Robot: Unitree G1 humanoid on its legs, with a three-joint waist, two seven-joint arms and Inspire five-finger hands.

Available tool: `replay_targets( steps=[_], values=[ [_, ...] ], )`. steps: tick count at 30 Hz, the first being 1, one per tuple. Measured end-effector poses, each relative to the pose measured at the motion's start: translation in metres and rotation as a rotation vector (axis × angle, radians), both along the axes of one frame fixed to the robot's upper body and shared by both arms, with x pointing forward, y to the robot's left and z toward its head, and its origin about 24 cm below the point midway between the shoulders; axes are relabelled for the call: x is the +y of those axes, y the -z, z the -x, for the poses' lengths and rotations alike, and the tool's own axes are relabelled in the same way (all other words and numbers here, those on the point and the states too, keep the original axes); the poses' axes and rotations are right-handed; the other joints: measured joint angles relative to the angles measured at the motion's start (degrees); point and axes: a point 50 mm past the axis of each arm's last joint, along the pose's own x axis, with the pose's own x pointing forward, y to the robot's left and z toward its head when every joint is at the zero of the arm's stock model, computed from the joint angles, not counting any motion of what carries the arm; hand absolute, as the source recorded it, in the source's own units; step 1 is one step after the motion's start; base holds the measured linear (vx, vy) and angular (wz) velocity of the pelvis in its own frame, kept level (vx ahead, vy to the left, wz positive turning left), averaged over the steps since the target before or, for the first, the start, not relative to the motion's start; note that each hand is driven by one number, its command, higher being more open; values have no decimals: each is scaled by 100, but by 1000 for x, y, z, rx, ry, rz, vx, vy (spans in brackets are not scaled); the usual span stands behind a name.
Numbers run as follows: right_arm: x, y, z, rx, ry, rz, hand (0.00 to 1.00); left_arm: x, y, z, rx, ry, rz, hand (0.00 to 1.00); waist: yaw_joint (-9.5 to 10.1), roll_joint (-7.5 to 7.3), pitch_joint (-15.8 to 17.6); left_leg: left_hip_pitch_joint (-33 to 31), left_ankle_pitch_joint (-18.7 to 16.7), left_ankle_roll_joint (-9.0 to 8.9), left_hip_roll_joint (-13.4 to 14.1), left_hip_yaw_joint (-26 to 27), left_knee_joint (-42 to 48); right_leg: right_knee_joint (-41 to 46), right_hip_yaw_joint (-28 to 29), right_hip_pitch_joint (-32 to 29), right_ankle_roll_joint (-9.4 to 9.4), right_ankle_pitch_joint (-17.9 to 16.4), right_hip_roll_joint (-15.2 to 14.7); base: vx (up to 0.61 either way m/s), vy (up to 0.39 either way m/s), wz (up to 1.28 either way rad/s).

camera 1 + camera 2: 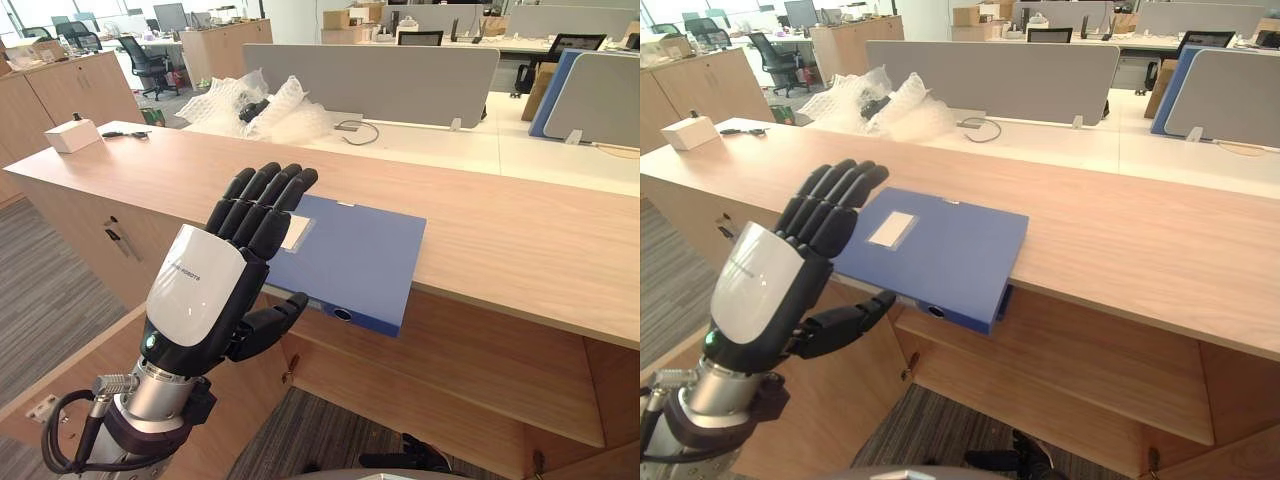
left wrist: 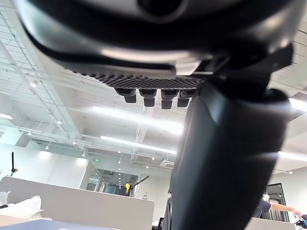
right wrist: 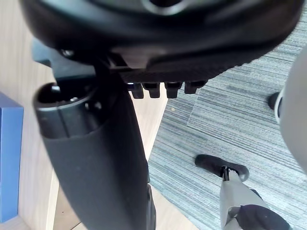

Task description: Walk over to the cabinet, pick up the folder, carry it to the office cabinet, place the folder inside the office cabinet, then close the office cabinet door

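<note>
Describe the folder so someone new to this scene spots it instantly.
Find the long wooden cabinet top across the front of the office. The folder lies flat at its near edge, partly overhanging, by the raised left hand. It is the only blue thing on that top, with a pale label on its cover; the white box sits far off at the left end.

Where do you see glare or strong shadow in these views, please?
Left wrist view: ceiling light strips glare behind the left hand, leaving it dark. Left eye view: the hand's white back shows a sheen; the folder casts hardly any shadow on the cabinet top.
</note>
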Motion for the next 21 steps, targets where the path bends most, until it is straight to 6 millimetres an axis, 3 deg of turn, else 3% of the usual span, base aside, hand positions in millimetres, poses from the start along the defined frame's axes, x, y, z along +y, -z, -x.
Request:
replay_targets(
  steps=[13, 21],
  values=[
    [0, 0, -2, -5, -7, 0, 100, 2, 11, -6, 79, 26, -68, 100, -54, 19, 4, 51, 31, -17, 20, 89, -74, -17, 76, -20, 3, 1, -4, -6, 4, -3],
    [-4, 0, -2, 1, -10, 9, 100, 7, 29, -12, 175, 22, -84, 100, -50, 60, -8, 42, 22, -83, 105, 221, -86, -104, 248, -62, 12, 0, 53, -16, 3, -9]
  ],
)
